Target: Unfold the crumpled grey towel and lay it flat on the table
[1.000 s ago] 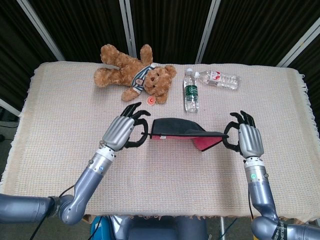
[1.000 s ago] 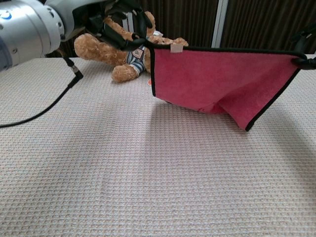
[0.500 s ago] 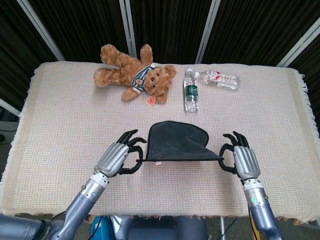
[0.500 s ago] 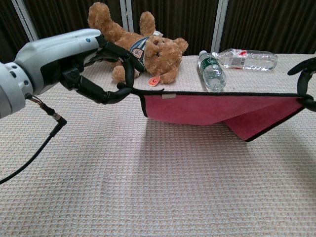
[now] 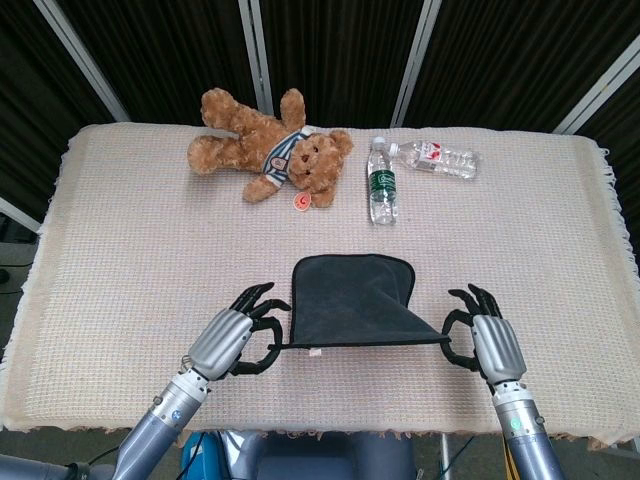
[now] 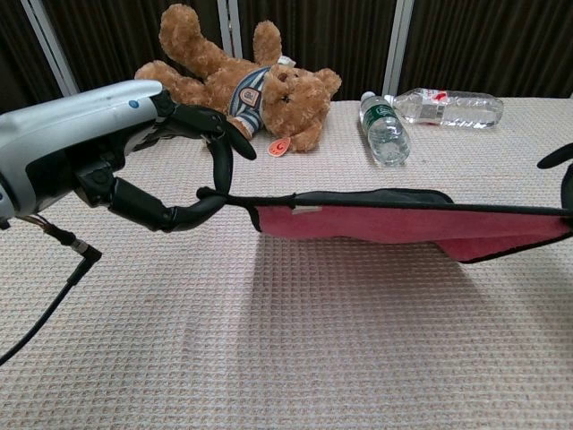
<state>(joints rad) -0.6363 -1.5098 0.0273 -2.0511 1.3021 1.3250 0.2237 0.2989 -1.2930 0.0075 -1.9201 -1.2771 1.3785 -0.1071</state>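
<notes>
The grey towel was held stretched by the left hand and right hand, each pinching a near corner. It was opened out and seemingly partly laid down; one fold was left.

Right hand is mostly off the chest view's right edge, only dark fingertips showing, so its hold on the towel corner can't be seen there. Bottle label print is too small to read.
</notes>
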